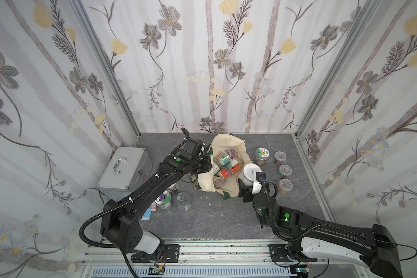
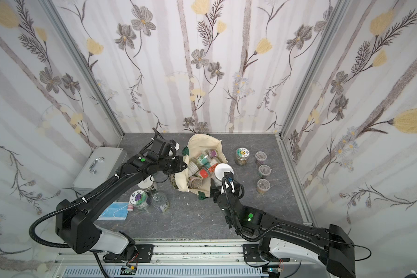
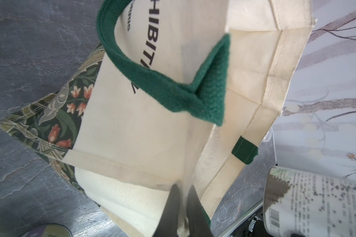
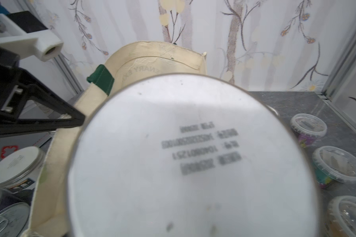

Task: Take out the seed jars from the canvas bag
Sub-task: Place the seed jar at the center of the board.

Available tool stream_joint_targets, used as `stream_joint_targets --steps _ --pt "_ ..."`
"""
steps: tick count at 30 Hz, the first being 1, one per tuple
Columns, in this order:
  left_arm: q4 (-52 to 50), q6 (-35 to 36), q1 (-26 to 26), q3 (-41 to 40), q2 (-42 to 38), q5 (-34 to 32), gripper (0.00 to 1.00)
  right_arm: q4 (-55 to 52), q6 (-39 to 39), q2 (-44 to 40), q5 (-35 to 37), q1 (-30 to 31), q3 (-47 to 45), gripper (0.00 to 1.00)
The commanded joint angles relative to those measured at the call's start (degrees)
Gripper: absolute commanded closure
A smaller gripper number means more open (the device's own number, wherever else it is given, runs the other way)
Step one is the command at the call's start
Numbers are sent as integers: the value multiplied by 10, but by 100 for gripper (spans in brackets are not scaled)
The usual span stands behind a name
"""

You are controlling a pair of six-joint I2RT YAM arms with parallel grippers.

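**Sam:** Where are the seed jars (image 1: 235,167)?

**Mia:** Lots lie in the canvas bag (image 1: 226,140), in the middle of the tabletop (image 1: 214,216). I count about five in there. More may hide below. Four stand on the tabletop to the right of the bag. Three stand to its left, one half under the arm.

**Sam:** What are the fingers doing?

**Mia:** The left gripper (image 3: 183,185) has its fingers pinched tight on the bag's rim. The right gripper (image 1: 250,181) has its fingers around one white-lid jar (image 4: 189,160), right at the bag's edge.

**Sam:** How will a jar feel?

**Mia:** Light, hard and smooth, I think, so it could slip. It's round, so grab its sides, just under the lid. The bag is soft and floppy.
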Motion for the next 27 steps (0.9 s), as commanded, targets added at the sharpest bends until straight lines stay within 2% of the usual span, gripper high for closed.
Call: stream_joint_targets --steps 1,5,10,18,27 --pt "-20 1 3 4 3 -5 91 -21 34 -38 21 -34 -21 30" --pt "-21 1 4 4 5 -5 91 -27 59 -84 -36 -121 -55 30" --pt "-22 0 5 5 6 -6 91 -9 78 -74 -112 -226 -75 29" --pt "-26 2 5 7 10 -5 91 89 89 40 -196 -321 -82 30" --pt "-30 5 5 8 11 -4 91 136 122 224 -212 -376 -26 29"
